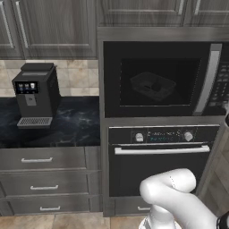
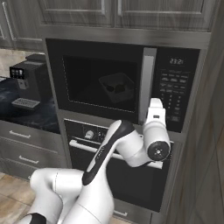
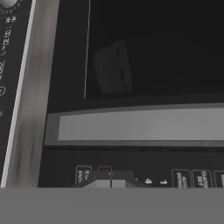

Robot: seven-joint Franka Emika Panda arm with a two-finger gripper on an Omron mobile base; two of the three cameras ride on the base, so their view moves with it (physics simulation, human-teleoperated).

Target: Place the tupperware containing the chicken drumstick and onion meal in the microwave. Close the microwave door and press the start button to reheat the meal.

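The microwave (image 1: 163, 79) is big and black. Its door (image 2: 100, 81) looks shut, so that part seems done. Through the dark glass you can see the tupperware (image 1: 152, 86) sitting inside, with some food in it. The keypad (image 2: 174, 94) is on the right, past the silver handle (image 2: 146, 85). The gripper (image 3: 111, 178) is up close to the buttons. I cannot tell if it is open or closed. It holds nothing I can see. I think only pressing start is left.
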